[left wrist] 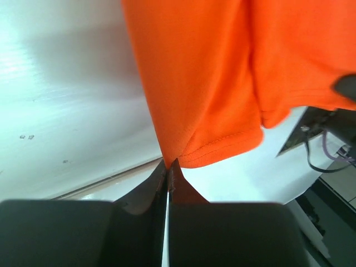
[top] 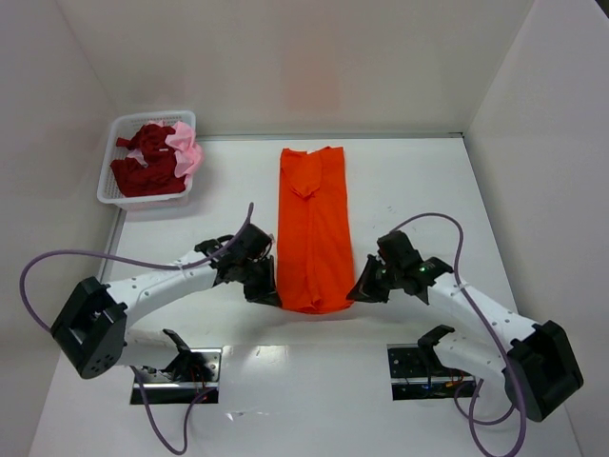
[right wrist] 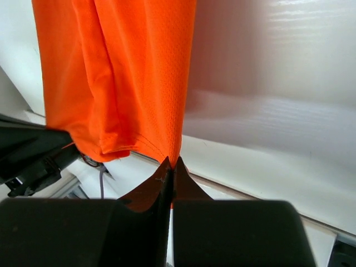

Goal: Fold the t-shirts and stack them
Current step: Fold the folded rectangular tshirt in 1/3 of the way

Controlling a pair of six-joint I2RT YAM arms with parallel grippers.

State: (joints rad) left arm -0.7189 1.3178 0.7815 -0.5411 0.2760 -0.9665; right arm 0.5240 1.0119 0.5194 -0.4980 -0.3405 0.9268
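The left gripper point(left wrist: 168, 171) has its jaws pressed together on the near left corner of the orange shirt point(top: 314, 228). A pinch of hem sits right at the fingertips, and the cloth runs away from them, up and to their right. The right gripper point(right wrist: 171, 168) is likewise closed tight on the near right corner, with the hem caught between its tips and the cloth spreading ahead and to their left.

The shirt lies between the two grippers as a long narrow strip, sides folded in. It stretches straight away from the jaws across the table point(top: 428, 190), with its collar at the far end.

Well beyond the left jaws, off to their left, a basket point(top: 109, 181) holds crumpled red shirts point(top: 143, 171) and a pink shirt point(top: 187, 149).
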